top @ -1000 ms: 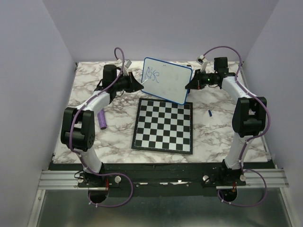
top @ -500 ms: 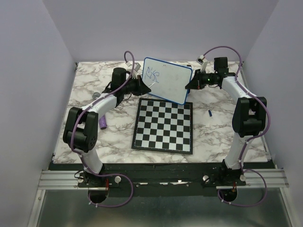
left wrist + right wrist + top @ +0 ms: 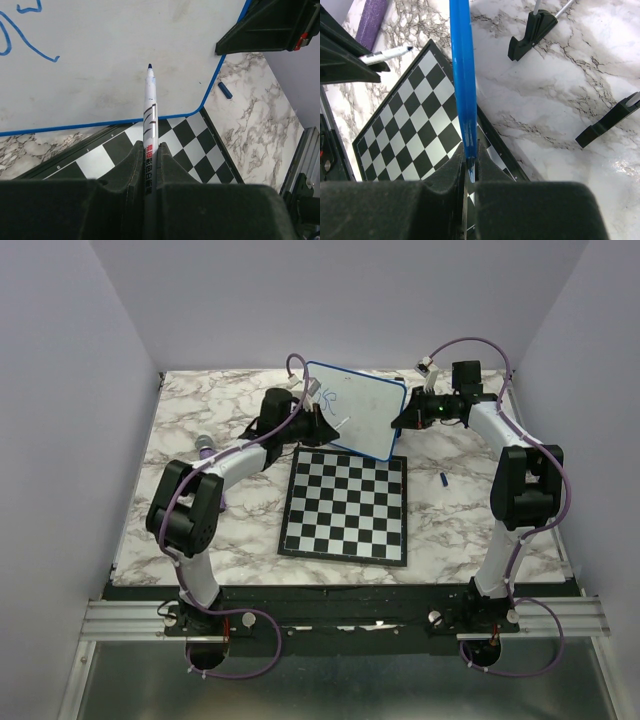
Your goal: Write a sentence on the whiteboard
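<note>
Pinching a white blue-tipped marker (image 3: 149,107), the left gripper (image 3: 150,150) points it at the small blue-rimmed rectangular whiteboard (image 3: 115,45), whose edge the right gripper (image 3: 469,155) clamps, tilted above the marble table (image 3: 250,530).

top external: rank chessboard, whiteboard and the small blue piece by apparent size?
1. chessboard
2. whiteboard: tilted, so foreshortened; the margin below the chessboard is unsure
3. blue piece: by far the smallest
</note>
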### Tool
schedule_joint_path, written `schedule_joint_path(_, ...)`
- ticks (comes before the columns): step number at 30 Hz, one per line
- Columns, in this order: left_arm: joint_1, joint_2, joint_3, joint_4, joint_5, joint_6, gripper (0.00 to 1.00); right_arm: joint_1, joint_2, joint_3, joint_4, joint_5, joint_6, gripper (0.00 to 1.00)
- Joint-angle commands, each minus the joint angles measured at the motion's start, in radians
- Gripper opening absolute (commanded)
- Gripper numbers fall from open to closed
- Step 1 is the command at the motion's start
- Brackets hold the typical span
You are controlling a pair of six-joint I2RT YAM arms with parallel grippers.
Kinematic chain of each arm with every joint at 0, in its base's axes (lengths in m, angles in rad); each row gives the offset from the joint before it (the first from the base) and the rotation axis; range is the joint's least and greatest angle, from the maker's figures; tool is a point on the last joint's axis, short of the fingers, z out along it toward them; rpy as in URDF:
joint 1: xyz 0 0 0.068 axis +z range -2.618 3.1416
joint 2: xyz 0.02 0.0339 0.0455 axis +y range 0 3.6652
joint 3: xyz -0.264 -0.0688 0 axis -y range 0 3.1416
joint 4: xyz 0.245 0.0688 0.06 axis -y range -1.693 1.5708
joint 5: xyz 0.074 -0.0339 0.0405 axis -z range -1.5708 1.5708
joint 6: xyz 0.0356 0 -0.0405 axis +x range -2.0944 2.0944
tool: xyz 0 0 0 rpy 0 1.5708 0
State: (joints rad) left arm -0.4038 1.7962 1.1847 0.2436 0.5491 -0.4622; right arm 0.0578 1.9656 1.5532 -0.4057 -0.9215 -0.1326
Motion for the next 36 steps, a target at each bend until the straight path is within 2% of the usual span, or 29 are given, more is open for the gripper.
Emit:
schedule_joint_path(1,-0.032,0.060,0.067,0.031,-0.081,-0.032,0.00,0.007,0.012,0.028,-0.010,-0.023,-0.024,0.00)
schedule_joint_path(13,-0.044,0.156,0.216,-0.021,-0.100,-0.038,0.00,0.005,0.015,0.030,-0.010,-0.022,-0.025,0.00)
schedule_joint_path(36,-0.043,0.218,0.312,-0.139,-0.112,0.002,0.00,0.007,0.013,0.028,-0.010,-0.023,-0.025,0.00)
